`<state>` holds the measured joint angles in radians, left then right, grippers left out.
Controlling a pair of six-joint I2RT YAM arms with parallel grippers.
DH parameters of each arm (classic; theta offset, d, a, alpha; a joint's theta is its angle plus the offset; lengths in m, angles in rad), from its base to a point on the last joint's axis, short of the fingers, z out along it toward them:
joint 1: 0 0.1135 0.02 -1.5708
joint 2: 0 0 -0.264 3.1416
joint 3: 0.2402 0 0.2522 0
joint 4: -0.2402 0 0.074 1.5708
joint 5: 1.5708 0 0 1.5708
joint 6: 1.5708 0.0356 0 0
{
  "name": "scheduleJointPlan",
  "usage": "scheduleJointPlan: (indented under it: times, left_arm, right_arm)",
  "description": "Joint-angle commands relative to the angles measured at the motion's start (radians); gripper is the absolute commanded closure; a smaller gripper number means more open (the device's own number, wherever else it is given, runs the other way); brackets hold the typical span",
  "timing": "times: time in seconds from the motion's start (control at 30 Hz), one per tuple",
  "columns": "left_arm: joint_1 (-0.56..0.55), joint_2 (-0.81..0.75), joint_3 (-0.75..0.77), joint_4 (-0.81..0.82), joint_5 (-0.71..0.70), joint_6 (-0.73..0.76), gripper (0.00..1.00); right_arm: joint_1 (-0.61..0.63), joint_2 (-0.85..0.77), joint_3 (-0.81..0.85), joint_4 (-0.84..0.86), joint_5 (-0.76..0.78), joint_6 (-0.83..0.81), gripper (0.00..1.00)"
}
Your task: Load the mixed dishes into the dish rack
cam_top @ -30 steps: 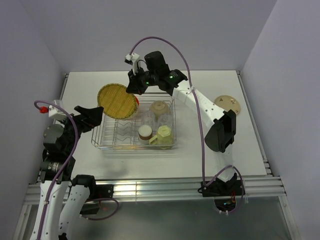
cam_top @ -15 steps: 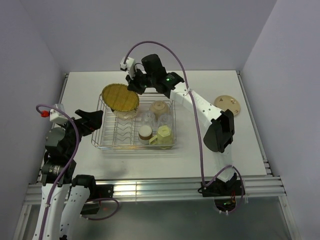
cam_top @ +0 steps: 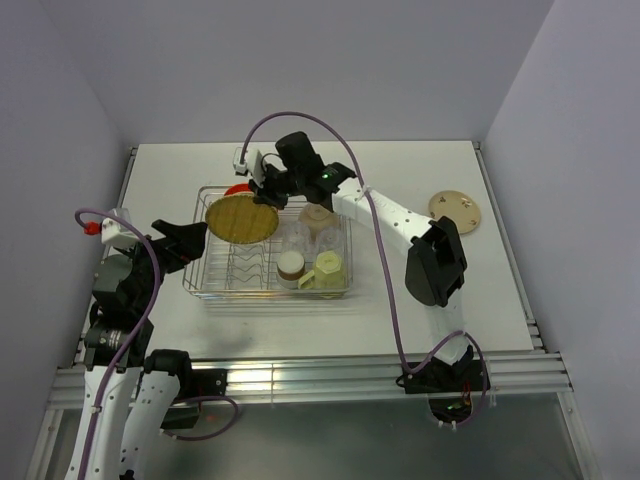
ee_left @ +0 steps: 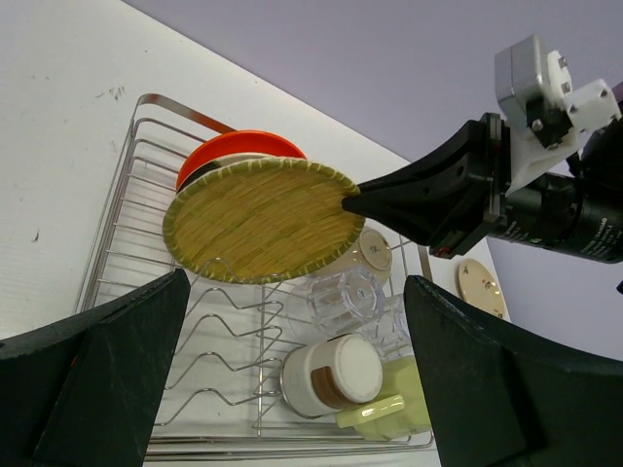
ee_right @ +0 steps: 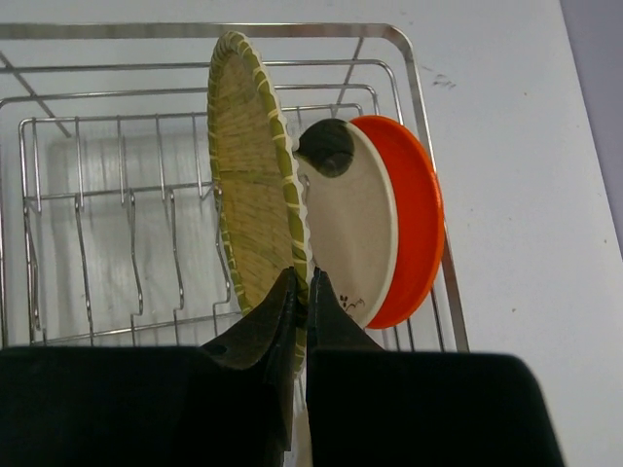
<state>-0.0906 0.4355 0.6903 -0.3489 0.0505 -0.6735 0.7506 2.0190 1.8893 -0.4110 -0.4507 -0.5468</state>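
Right wrist view: the right gripper [ee_right: 300, 277] is pinched narrow on the rim of the yellow woven plate [ee_right: 248, 175]. It holds the plate on edge over the upright dividers inside the dish rack [ee_right: 195, 29]. Whether the plate's lower edge already sits in a slot cannot be told. Just beside the plate, toward the rack's corner, a cream plate [ee_right: 350, 233] and an orange plate [ee_right: 414, 214] stand on edge together.

In the rack's other half are a clear cup [ee_left: 341, 297], a brown cup [ee_left: 336, 375] and a pale green mug [ee_left: 389, 409]. The left gripper [cam_top: 178, 240] is spread wide and holds nothing, outside the rack's left side.

The risks I see:
- The rim could land on top of a divider wire instead of between two wires.
- The plate could nudge the cream plate and tip both standing plates.
- From the left wrist it looks tilted, so if released that way it could flop toward the cups.

The rack stands on a white table [cam_top: 400, 300]. A tan plate [cam_top: 455, 208] lies flat well apart from the rack, on its right. Plain pale lilac walls enclose the table.
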Motion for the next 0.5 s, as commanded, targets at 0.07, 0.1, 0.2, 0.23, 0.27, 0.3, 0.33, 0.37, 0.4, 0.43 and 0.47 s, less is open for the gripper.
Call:
scheduleJointPlan:
  times: [0.07, 0.1, 0.2, 0.23, 0.27, 0.3, 0.33, 0.37, 0.4, 0.43, 0.47]
  left_arm:
    - [-0.001, -0.001, -0.012, 0.042, -0.005, 0.008, 0.01]
    - [-0.001, 0.0, -0.012, 0.045, -0.003, 0.008, 0.01]
    - [-0.001, 0.003, -0.011, 0.045, 0.0, 0.009, 0.01]
    - [-0.001, 0.002, -0.009, 0.044, 0.0, 0.011, 0.01]
    - [-0.001, 0.002, -0.009, 0.042, -0.001, 0.011, 0.01]
    - [-0.001, 0.003, -0.009, 0.042, -0.003, 0.011, 0.01]
    - [-0.001, 0.003, -0.011, 0.042, -0.003, 0.011, 0.01]
    - [-0.001, 0.003, -0.011, 0.044, 0.0, 0.011, 0.01]
    - [-0.001, 0.003, -0.015, 0.047, 0.002, 0.009, 0.01]
    - [-0.001, 0.003, -0.017, 0.053, 0.003, 0.008, 0.01]
    - [-0.001, 0.003, -0.017, 0.057, 0.005, 0.006, 0.01]
  right_arm:
    - [0.016, -0.01, -0.021, 0.069, -0.056, -0.087, 1.0]
    - [0.018, -0.002, -0.018, 0.064, -0.057, -0.088, 1.0]
    - [0.023, 0.018, -0.019, 0.072, -0.045, -0.082, 1.0]
    - [0.024, 0.023, -0.019, 0.075, -0.036, -0.081, 1.0]
    - [0.026, 0.024, -0.022, 0.08, -0.031, -0.079, 0.99]
    - [0.026, 0.027, -0.021, 0.077, -0.029, -0.078, 0.98]
    - [0.026, 0.032, -0.018, 0.074, -0.028, -0.077, 0.93]
    - [0.026, 0.033, -0.018, 0.071, -0.025, -0.077, 0.9]
    - [0.026, 0.035, -0.016, 0.069, -0.023, -0.071, 0.87]
    - [0.027, 0.037, -0.016, 0.067, -0.022, -0.067, 0.79]
    - [0.027, 0.037, -0.015, 0.064, -0.019, -0.062, 0.76]
